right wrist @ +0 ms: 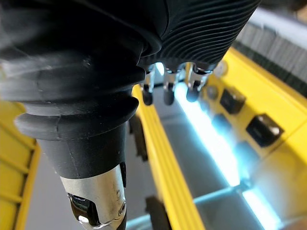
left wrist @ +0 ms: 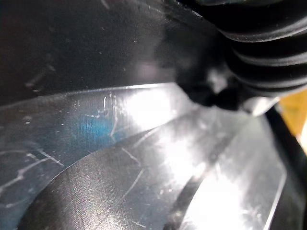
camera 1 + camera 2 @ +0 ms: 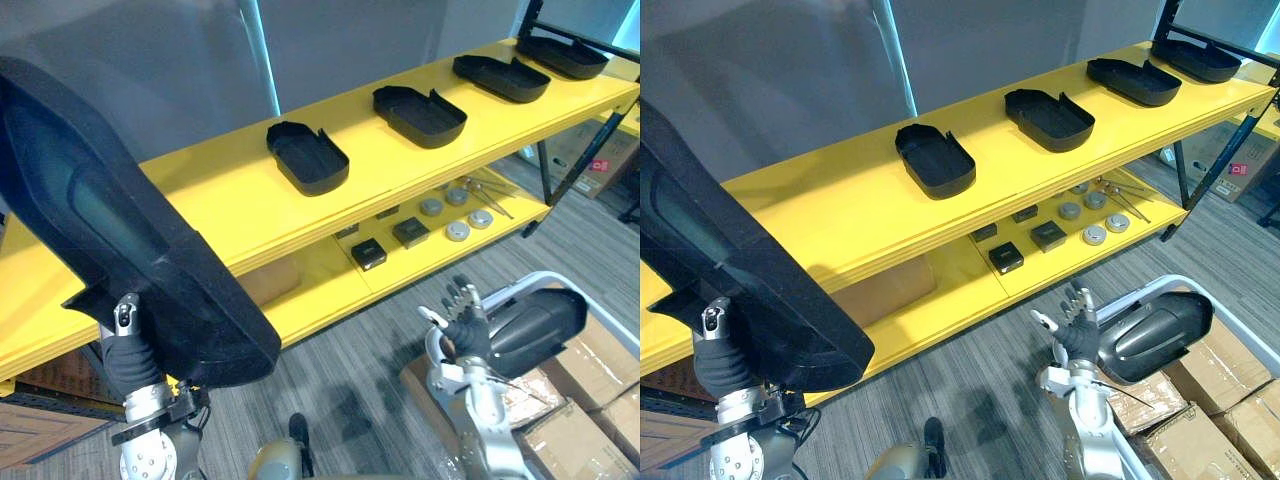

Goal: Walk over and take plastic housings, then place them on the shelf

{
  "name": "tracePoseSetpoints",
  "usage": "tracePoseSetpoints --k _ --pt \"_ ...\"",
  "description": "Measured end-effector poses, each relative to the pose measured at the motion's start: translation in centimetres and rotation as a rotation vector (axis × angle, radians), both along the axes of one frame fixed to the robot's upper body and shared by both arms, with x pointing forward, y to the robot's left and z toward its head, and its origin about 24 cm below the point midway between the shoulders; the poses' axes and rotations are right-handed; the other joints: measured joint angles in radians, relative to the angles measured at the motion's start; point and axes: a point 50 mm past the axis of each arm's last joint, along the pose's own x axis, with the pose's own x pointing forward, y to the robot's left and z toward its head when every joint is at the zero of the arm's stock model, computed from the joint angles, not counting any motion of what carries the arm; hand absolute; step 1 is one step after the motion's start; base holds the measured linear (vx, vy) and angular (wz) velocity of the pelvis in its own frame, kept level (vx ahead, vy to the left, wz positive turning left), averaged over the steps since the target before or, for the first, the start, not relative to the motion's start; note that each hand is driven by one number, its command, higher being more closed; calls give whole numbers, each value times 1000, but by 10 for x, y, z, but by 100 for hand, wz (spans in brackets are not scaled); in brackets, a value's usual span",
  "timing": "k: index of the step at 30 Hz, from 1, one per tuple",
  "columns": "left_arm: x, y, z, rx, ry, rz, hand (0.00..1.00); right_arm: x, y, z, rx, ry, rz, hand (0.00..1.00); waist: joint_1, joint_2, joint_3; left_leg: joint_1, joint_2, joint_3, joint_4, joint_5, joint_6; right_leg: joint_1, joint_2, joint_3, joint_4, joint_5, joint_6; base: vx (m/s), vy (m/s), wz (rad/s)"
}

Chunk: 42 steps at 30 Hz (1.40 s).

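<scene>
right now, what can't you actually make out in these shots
- Left robot hand: its grip is hidden behind the held housing in both eye views; the left wrist view is too close to tell.
- Lower shelf: the held housing covers its left stretch.
- Small parts on it: too small to identify.
- Right robot hand: open, but contact with the grey shell behind it is unclear.

Four plastic housings (image 3: 308, 157) sitting in a row on the upper shelf (image 3: 230, 200), small parts (image 3: 458, 231) lying on the lower shelf (image 3: 330, 282) beneath, fifth housing (image 3: 120, 220) tilting at near left, cartons (image 3: 590, 385) resting on floor (image 3: 350, 365) at right.
</scene>
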Motion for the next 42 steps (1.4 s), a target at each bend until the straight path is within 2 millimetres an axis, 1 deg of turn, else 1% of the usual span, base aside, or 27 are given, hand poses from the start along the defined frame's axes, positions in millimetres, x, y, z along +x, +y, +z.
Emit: tracePoseSetpoints --k 2,3,4,5,6,7,8,9,10,11,12,13,14,15,17,19,20,21,22,23,25,27,30,32,36,39,42 --pt "2 -1 3 36 -8 12 100 8 5 5 -15 -38 9 0 10 -4 22 -40 -3 -1 113 -66 12 7 -22 -1 22 -11 14 25 176 10" --pt "2 1 6 94 -5 43 100 10 6 9 -28 -72 7 0 26 -3 22 -69 -13 -2 182 -116 22 11 -42 -4 34 -25 14 71 178 10" --pt "1 2 8 125 -5 59 100 10 6 11 -27 -87 6 0 30 -7 24 -70 -21 -1 196 -135 27 19 -52 -6 35 -27 10 141 208 20" --pt "1 4 12 187 -7 93 100 11 5 15 -31 -115 5 0 27 -11 26 -66 -45 -5 202 -159 36 33 -72 -10 67 -12 -17 146 131 30" --pt "2 4 13 212 -9 109 100 11 5 16 -34 -126 7 0 25 -3 24 -66 -55 -20 201 -163 42 18 -87 -1 115 10 -43 177 183 58" --pt "5 3 18 274 -20 124 100 11 4 18 -41 -147 21 0 19 4 19 -54 -68 -42 178 -161 50 -52 -123 44 259 72 -99 138 164 54" --pt "7 3 21 306 -28 124 100 11 5 19 -44 -159 35 0 21 3 19 -39 -76 -51 157 -159 54 -90 -140 81 331 113 -128 190 201 51" --pt "9 5 26 371 -39 123 100 12 8 22 -47 -180 75 0 21 -1 19 2 -88 -65 108 -152 65 -155 -153 166 449 229 -172 245 157 36" --pt "11 7 31 420 -50 122 100 12 15 24 -47 -207 134 0 15 -4 18 44 -92 -92 60 -140 80 -217 -140 250 560 303 -158 267 131 42" --pt "12 7 33 437 -56 127 100 12 19 26 -49 -224 163 0 7 -3 18 60 -91 -111 43 -136 88 -248 -122 280 622 259 -144 284 88 62" --pt "14 8 36 456 -67 136 100 13 27 29 -54 -254 221 0 -11 -1 19 94 -85 -149 8 -127 89 -296 -73 308 690 181 -134 281 49 79" --pt "17 9 39 458 -74 142 100 13 32 33 -58 -280 265 0 -28 -1 19 126 -81 -177 -20 -115 80 -327 -25 312 675 123 -117 282 33 79" --pt "19 10 40 460 -77 145 100 14 35 35 -61 -291 282 0 -30 0 20 138 -81 -193 -29 -113 77 -338 -1 313 647 99 -113 327 -30 75" --pt "24 10 42 455 -84 145 100 16 37 39 -60 -317 307 0 -31 1 20 157 -78 -225 -41 -114 75 -358 56 333 552 58 -112 260 -64 74" --pt "37 7 48 434 -116 129 100 20 37 50 -43 -367 317 0 -34 1 20 161 -77 -304 -47 -124 62 -394 153 426 325 38 -112 217 -123 106" --pt "45 5 45 421 -93 110 100 22 37 56 -40 -393 335 0 -36 0 20 165 -78 -373 -38 -138 45 -410 185 485 186 55 -92 177 -204 119" --pt "46 6 39 420 -53 108 100 23 40 58 -34 -404 355 0 -35 -8 15 171 -85 -405 -30 -149 28 -411 181 497 109 91 -79 225 -313 107" --pt "46 7 36 420 -35 108 100 23 42 59 -32 -407 362 0 -35 -16 10 173 -92 -418 -30 -153 20 -409 178 497 78 123 -86 248 -397 105" --pt "44 8 30 419 9 110 100 24 47 61 -32 -417 382 0 -31 -36 -2 175 -111 -457 -27 -174 -11 -391 153 492 26 216 -64 239 -428 95" --pt "41 5 17 377 60 103 100 27 47 64 -57 -424 398 0 -28 10 -10 168 -74 -463 -15 -189 -28 -350 176 445 -12 213 -68 185 -343 98" --pt "34 2 7 345 103 78 100 27 41 65 -94 -421 380 0 -29 58 -38 163 -14 -394 -19 -196 -36 -285 214 374 -92 223 -83 194 -221 83" --pt "31 2 7 320 90 56 100 28 29 72 -138 -438 284 0 -27 71 -47 200 31 -284 -64 -173 -66 -218 240 322 -151 228 -91 192 -156 68" --pt "30 0 11 324 58 54 100 23 18 90 -175 -511 189 0 -18 70 -50 215 38 -263 -81 -167 -70 -203 247 325 -173 228 -91 88 -44 3" --pt "29 1 13 327 52 55 100 12 9 107 -188 -590 108 0 -25 68 -50 222 34 -240 -90 -167 -69 -203 246 340 -189 234 -92 52 24 -21" --pt "29 6 12 336 79 69 100 -11 -7 123 -225 -668 31 0 -40 59 -58 271 35 -183 -120 -166 -68 -181 254 386 -230 250 -93 33 25 -39" --pt "29 12 11 348 111 90 100 -22 -18 128 -247 -692 -19 0 -67 51 -64 280 38 -141 -130 -166 -68 -177 264 416 -272 278 -95 2 3 -35" --pt "34 24 12 356 147 127 100 -26 -26 121 -231 -659 -16 0 -83 48 -68 287 43 -106 -138 -166 -68 -170 276 444 -320 310 -98 -22 -6 -33"
